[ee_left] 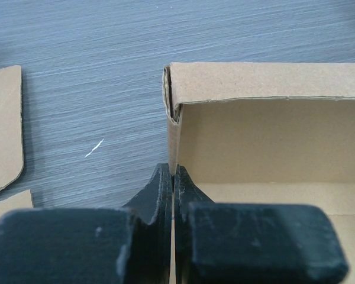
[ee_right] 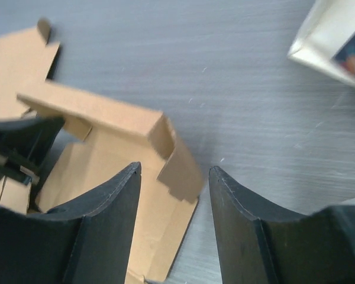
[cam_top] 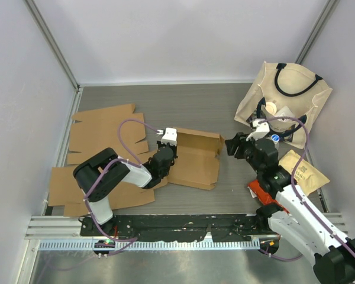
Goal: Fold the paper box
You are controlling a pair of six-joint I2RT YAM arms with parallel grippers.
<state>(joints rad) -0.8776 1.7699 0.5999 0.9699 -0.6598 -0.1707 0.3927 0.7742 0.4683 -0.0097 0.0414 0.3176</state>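
The paper box lies partly folded in the middle of the table, brown cardboard with its back wall and left wall raised. My left gripper is shut on the box's left wall; in the left wrist view its fingertips pinch that wall's edge, with the box's inside to the right. My right gripper stands open at the box's right end. In the right wrist view the box's right corner flap hangs between the spread fingers, clear of the right one. My right gripper holds nothing.
Flat cardboard sheets lie at the left, more of them nearer the left arm's base. A cream tote bag sits at the back right, with a brown paper packet and a red item beside the right arm.
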